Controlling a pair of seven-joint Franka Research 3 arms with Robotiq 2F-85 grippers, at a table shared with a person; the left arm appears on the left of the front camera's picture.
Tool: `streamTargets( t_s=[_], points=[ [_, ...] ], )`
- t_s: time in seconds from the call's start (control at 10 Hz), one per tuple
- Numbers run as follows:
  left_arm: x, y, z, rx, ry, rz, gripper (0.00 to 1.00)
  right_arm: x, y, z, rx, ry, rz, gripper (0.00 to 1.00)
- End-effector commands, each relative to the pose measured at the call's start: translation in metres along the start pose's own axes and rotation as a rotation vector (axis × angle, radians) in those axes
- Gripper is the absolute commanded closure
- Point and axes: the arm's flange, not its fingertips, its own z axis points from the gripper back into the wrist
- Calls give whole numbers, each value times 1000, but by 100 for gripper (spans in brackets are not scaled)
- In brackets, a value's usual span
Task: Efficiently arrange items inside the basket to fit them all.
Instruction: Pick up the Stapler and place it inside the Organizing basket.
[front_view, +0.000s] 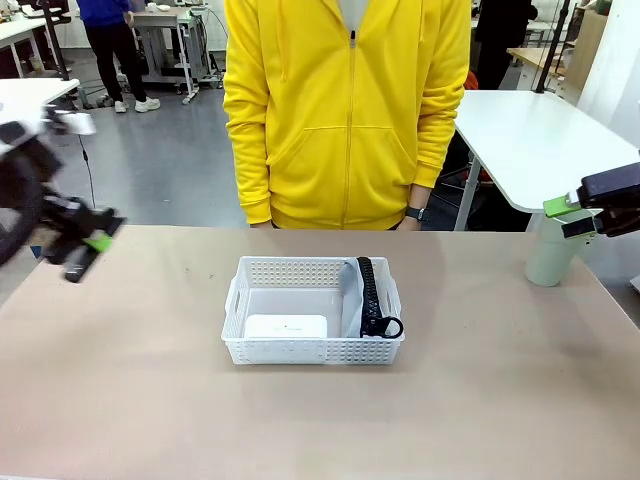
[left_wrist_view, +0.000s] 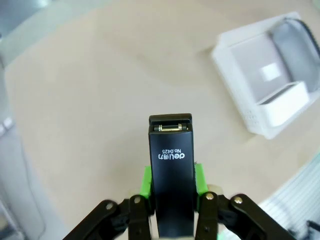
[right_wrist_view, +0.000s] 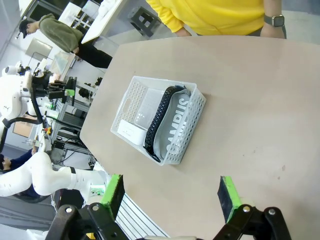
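Noted white basket resting flat at the middle of the worktop. Found flat white box lying in its near left part, against the near wall. Found grey pouch stood on edge along the right wall, with black zipper uppermost and loop at the near end.

Recorded left claw at the left edge, above the worktop, clamped on black stapler, with green pads pressed to both long sides and the stapler's nose projecting past the fingertips.

Recorded right claw at the right edge, with jaws spread wide and nothing between them. Sighted pale green cup upright on the worktop close by that claw, well apart from the basket.

Logged person in yellow zip jacket standing at the far edge.
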Motion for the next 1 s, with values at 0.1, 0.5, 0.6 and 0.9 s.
streamTargets(
  t_s=[0.1,0.5,0.6,0.9],
  points=[
    [86,-46,-72,-125,82,-222,63,2,0,0,20,-17,2,0],
    [146,-132,-165,-111,186,-476,63,2,0,0,20,-17,2,0],
    [151,-146,-184,-147,237,-504,63,2,0,0,20,-17,2,0],
    [145,-167,-215,-172,296,-522,63,2,0,0,20,-17,2,0]
  ],
)
